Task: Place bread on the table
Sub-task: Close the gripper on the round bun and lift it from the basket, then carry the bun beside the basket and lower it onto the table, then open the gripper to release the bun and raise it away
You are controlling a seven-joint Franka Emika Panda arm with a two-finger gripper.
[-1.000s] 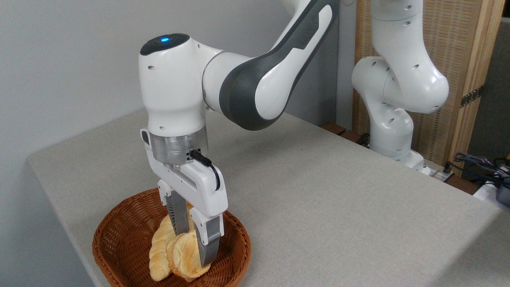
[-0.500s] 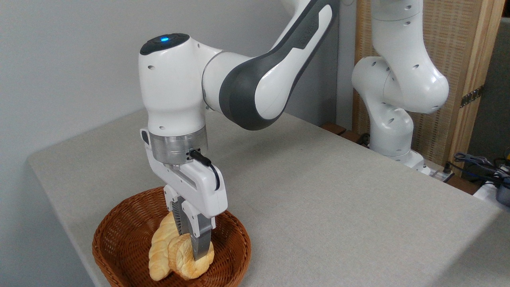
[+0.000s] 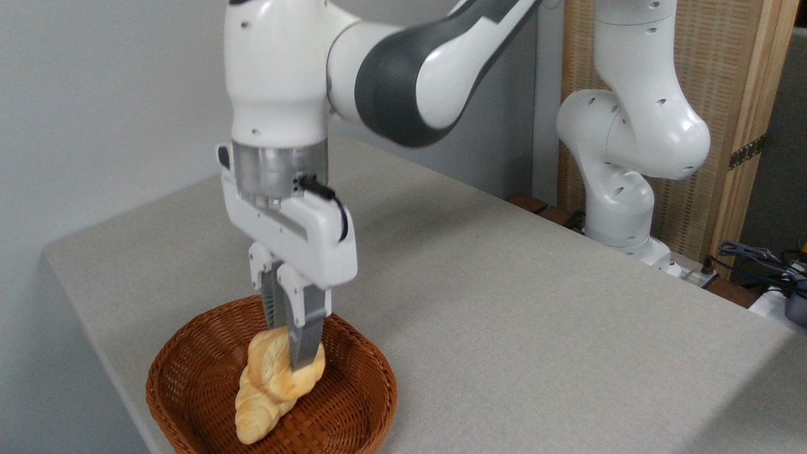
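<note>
The bread, a small golden-orange bun, hangs tilted just above the floor of the wicker basket, pinched between my fingers. My gripper points straight down and is shut on the bun's upper right edge. The grey-beige table spreads out to the right and behind the basket.
A long pale braided loaf lies in the basket under and to the left of the bun. The arm's white base stands at the table's far right edge, with cables beside it. The basket sits near the table's front left edge.
My fingers closed on the bun, then the arm rose, lifting the bun off the basket floor. The braided loaf stayed in the basket.
</note>
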